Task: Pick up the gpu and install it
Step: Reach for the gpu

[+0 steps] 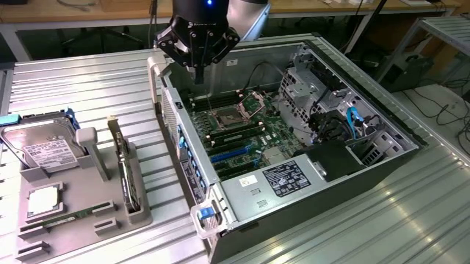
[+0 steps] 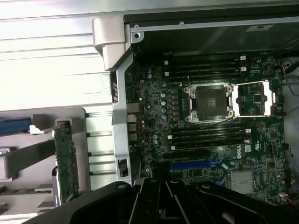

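While the gripper (image 1: pixel 198 74) hangs at about twelve o'clock in the exterior view, its dark fingers are pressed together into a single downward point, closed on nothing. It is poised above the corner of the open computer case (image 1: pixel 331 212) nearest eleven o'clock, just over the case wall. In the wrist view the same closed fingers (image 2: pixel 161 193) show as a dark wedge over the motherboard (image 2: pixel 261 154).

The gpu (image 1: pixel 126 170) stands apart from the gripper, toward eight o'clock from it in the exterior view. It rests upright on its long edge in a slot of the grey holder (image 1: pixel 74 192), which lies on the ribbed metal table (image 1: pixel 74 82) beside the case. In the wrist view the card shows edge-on, its green board facing the camera.

On the same holder, at ten o'clock from the gpu, a hard drive (image 1: pixel 45 151) with a white label stands tilted in its cradle. A slim RAM stick (image 1: pixel 70 216) stands on its long edge at seven o'clock from the gpu.

Inside the case, the processor socket (image 1: pixel 230 118) has its frame swung open. The blue expansion slot (image 1: pixel 229 155) lies at six o'clock from it.
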`<state>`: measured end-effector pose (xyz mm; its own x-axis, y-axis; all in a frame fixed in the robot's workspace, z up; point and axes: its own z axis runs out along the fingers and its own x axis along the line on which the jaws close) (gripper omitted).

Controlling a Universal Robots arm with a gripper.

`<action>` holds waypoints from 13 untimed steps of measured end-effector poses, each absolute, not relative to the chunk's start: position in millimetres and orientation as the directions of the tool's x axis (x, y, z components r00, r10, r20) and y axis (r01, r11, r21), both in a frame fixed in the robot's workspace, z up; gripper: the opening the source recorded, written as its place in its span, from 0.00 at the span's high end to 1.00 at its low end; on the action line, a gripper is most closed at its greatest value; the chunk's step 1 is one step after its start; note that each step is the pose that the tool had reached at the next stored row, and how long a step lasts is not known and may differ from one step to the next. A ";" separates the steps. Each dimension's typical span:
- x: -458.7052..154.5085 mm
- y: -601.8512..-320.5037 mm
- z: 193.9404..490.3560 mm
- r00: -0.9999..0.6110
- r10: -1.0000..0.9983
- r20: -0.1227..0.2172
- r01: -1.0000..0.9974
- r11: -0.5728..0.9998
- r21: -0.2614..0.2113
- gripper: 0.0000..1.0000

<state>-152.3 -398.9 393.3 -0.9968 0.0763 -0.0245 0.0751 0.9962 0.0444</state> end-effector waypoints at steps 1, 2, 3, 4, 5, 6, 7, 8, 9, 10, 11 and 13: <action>-153.2 -398.9 393.3 -0.997 0.076 -0.024 0.075 0.996 0.044 0.89; -154.1 -398.9 393.3 -0.997 0.076 -0.024 0.075 0.996 0.044 0.89; -154.8 -398.9 393.3 -0.997 0.076 -0.024 0.075 0.996 0.044 0.89; -155.6 -398.9 393.3 -0.997 0.076 -0.024 0.075 0.996 0.044 0.89; -156.4 -399.0 393.3 -0.997 0.076 -0.024 0.075 0.996 0.044 0.89; -157.2 -398.9 393.3 -0.997 0.076 -0.024 0.075 0.996 0.044 0.89; -157.9 -398.9 393.3 -0.997 0.076 -0.025 0.075 0.996 0.044 0.89; -158.7 -398.9 393.3 -0.997 0.076 -0.024 0.075 0.996 0.044 0.89; -159.4 -398.9 393.3 -0.997 0.076 -0.025 0.075 0.996 0.044 0.89; -160.2 -398.9 393.3 -0.997 0.076 -0.025 0.075 0.996 0.044 0.89; -160.9 -398.9 393.3 -0.997 0.076 -0.024 0.075 0.996 0.044 0.89; -162.5 -398.9 393.3 -0.997 0.076 -0.024 0.075 0.996 0.044 0.89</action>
